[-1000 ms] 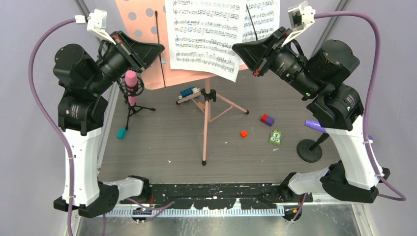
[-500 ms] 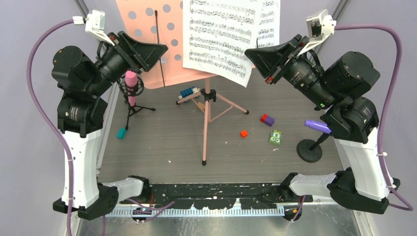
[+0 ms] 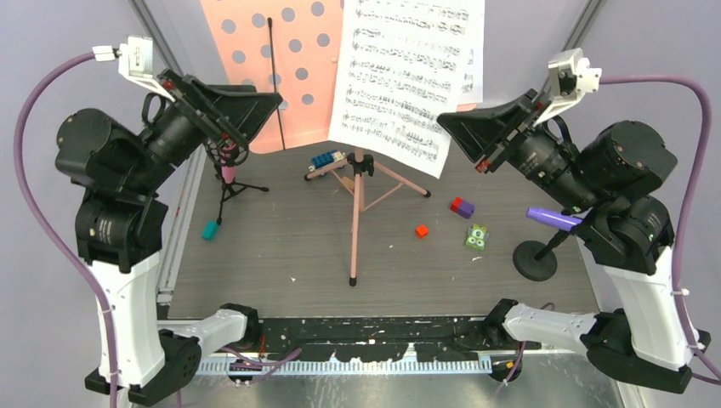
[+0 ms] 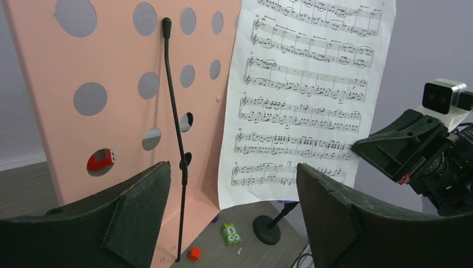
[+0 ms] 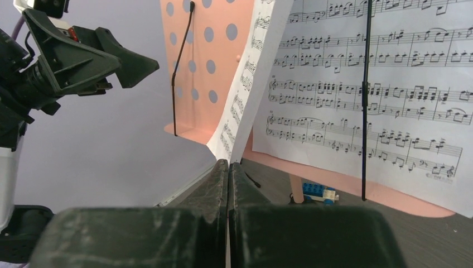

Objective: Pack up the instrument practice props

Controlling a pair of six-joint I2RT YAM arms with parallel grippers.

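Sheet-music page (image 3: 400, 76) is pinched at its edge by clenched right gripper (image 5: 228, 163) | left gripper (image 4: 233, 166) is held agape before pink music rack (image 4: 44, 139), nothing grasped

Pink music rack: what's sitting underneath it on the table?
A blue toy car lies by the tripod legs under the pink music rack. Whatever lies farther back is hidden by the rack and sheet-music page.

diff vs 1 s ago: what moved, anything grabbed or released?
The right tool, shut on the front sheet-music page, dragged it rightward across the pink music rack, uncovering more holes. The left tool is open; its arm swung outward left. Nothing released. Rack, purple microphone, red block, blue toy car: unmoved.
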